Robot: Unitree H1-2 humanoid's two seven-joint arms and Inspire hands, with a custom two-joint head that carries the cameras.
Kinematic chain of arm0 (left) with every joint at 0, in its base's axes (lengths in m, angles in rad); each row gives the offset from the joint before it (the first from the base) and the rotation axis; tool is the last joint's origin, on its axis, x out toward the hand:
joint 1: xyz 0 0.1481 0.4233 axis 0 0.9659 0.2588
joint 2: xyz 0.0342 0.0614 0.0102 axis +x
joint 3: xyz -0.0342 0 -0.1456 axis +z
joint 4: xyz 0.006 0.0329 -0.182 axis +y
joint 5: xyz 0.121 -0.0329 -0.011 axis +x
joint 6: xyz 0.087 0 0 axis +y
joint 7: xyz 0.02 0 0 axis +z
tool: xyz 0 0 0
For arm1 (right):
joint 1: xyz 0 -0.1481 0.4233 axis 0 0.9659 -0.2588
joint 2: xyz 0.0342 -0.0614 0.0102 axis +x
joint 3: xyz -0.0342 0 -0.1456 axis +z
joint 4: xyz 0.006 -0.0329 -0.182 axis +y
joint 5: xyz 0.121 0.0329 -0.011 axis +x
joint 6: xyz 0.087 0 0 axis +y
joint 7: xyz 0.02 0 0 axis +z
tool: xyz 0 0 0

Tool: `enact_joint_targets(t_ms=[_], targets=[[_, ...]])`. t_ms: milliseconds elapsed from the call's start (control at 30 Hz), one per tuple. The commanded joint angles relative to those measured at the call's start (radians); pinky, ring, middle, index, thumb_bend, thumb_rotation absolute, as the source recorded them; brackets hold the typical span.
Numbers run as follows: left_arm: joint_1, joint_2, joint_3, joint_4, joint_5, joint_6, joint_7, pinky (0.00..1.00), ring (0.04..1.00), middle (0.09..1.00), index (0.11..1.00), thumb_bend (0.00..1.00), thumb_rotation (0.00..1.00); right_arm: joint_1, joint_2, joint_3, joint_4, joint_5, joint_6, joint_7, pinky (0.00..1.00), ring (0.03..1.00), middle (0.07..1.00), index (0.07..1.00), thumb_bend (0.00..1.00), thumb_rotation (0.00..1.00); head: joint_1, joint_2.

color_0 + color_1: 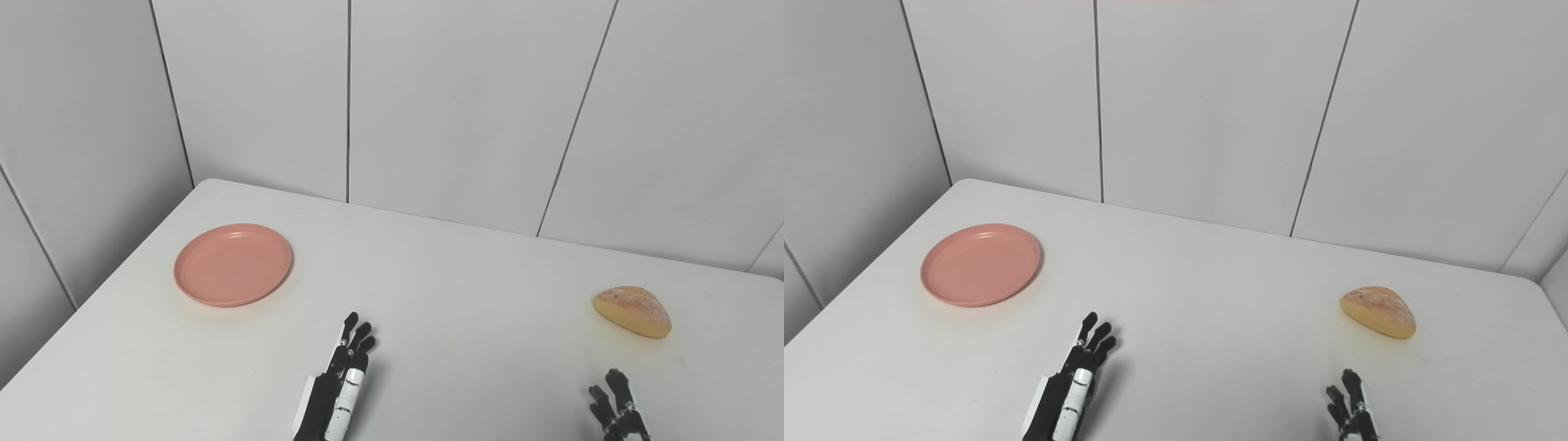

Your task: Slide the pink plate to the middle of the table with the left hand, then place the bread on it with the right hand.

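Lowest in frame, my left robot hand [340,383] and right robot hand [618,407] hold nothing, fingers extended. Pink plate [233,264] sits left, bread [632,312] right; a high push might tip the plate's rim.

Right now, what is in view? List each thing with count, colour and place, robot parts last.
plate: one, pink, empty, far left part of the table
bread: one, golden brown, right side of the table, apart from the plate
table: one, white, fills the lower picture
wall panels: several, white-grey, behind the table
left hand: one, black and white, near bottom centre-left, holding nothing
right hand: one, black, bottom right, short of the bread, partly cut off
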State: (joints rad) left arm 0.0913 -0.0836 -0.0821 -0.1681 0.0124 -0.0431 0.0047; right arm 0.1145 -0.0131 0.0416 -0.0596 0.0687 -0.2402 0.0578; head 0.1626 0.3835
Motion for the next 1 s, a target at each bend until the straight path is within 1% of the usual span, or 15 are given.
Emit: enact_joint_targets(t_ms=[0,33,167,300,367,500,567,633,667,700,733,767,833,900,967], targets=[[-0.041,0.003,0.005,-0.066,-0.022,0.034,-0.012,1.00,0.944,0.943,0.943,0.87,0.90,-0.026,-0.019,-0.021,0.035,0.008,0.014,0.002,0.96,0.935,0.981,0.956,0.81,1.00,0.001,0.001],[-0.048,0.006,0.008,-0.078,-0.026,0.048,-0.012,0.99,0.942,0.941,0.940,0.88,0.90,-0.026,-0.018,-0.021,0.034,0.010,0.016,0.002,0.96,0.934,0.981,0.956,0.81,1.00,0.001,0.001],[-0.098,0.048,0.023,-0.134,-0.046,0.129,-0.034,1.00,0.954,0.953,0.947,0.92,0.90,-0.027,-0.016,-0.019,0.036,0.004,0.018,-0.001,0.95,0.929,0.977,0.957,0.82,1.00,-0.005,-0.002],[-0.179,0.103,0.059,-0.190,-0.079,0.231,-0.053,1.00,0.956,0.968,0.960,0.92,0.89,-0.027,-0.013,-0.018,0.038,0.005,0.018,0.000,0.94,0.921,0.971,0.955,0.81,1.00,-0.006,-0.006],[-0.208,0.124,0.072,-0.203,-0.090,0.267,-0.060,1.00,0.956,0.975,0.957,0.92,0.88,-0.028,-0.013,-0.017,0.041,0.004,0.017,0.000,0.94,0.921,0.970,0.956,0.81,1.00,-0.006,-0.008],[-0.292,0.192,0.110,-0.242,-0.144,0.359,-0.084,1.00,0.966,0.981,0.954,0.93,0.89,-0.030,-0.012,-0.017,0.046,0.010,0.017,0.002,0.93,0.919,0.968,0.953,0.80,1.00,-0.003,-0.012],[-0.326,0.224,0.126,-0.247,-0.162,0.385,-0.094,1.00,0.961,0.974,0.948,0.94,0.90,-0.031,-0.011,-0.018,0.046,0.013,0.020,0.002,0.93,0.917,0.965,0.951,0.80,1.00,-0.001,-0.013],[-0.359,0.263,0.139,-0.238,-0.171,0.390,-0.110,0.97,0.938,0.946,0.934,0.96,0.90,-0.032,-0.010,-0.018,0.047,0.015,0.023,0.001,0.93,0.913,0.961,0.947,0.80,1.00,0.003,-0.015],[-0.371,0.278,0.144,-0.233,-0.175,0.389,-0.117,0.94,0.920,0.930,0.910,0.97,0.91,-0.032,-0.010,-0.018,0.047,0.016,0.024,0.001,0.93,0.913,0.960,0.945,0.81,1.00,0.003,-0.015],[-0.389,0.300,0.153,-0.224,-0.180,0.393,-0.125,0.92,0.914,0.925,0.902,0.97,0.91,-0.032,-0.010,-0.018,0.047,0.018,0.026,0.001,0.93,0.913,0.959,0.945,0.81,1.00,0.005,-0.016],[-0.401,0.314,0.159,-0.219,-0.183,0.396,-0.130,0.85,0.889,0.904,0.878,0.98,0.92,-0.032,-0.010,-0.017,0.047,0.019,0.027,0.002,0.93,0.913,0.959,0.945,0.81,1.00,0.005,-0.016],[-0.418,0.339,0.172,-0.199,-0.195,0.389,-0.145,0.82,0.880,0.898,0.869,0.98,0.92,-0.033,-0.010,-0.018,0.047,0.018,0.029,0.001,0.93,0.913,0.959,0.945,0.81,1.00,0.007,-0.017],[-0.444,0.377,0.199,-0.154,-0.220,0.369,-0.170,0.84,0.887,0.902,0.877,0.98,0.92,-0.034,-0.010,-0.017,0.050,0.019,0.026,0.002,0.93,0.913,0.958,0.944,0.81,1.00,0.008,-0.018],[-0.460,0.401,0.221,-0.113,-0.240,0.347,-0.186,0.88,0.899,0.901,0.888,0.98,0.91,-0.035,-0.011,-0.017,0.053,0.019,0.021,0.003,0.93,0.914,0.957,0.942,0.80,1.00,0.009,-0.019],[-0.481,0.436,0.249,-0.051,-0.261,0.301,-0.215,0.91,0.915,0.904,0.901,0.97,0.92,-0.035,-0.012,-0.017,0.053,0.021,0.023,0.004,0.93,0.912,0.953,0.938,0.81,1.00,0.009,-0.020]])
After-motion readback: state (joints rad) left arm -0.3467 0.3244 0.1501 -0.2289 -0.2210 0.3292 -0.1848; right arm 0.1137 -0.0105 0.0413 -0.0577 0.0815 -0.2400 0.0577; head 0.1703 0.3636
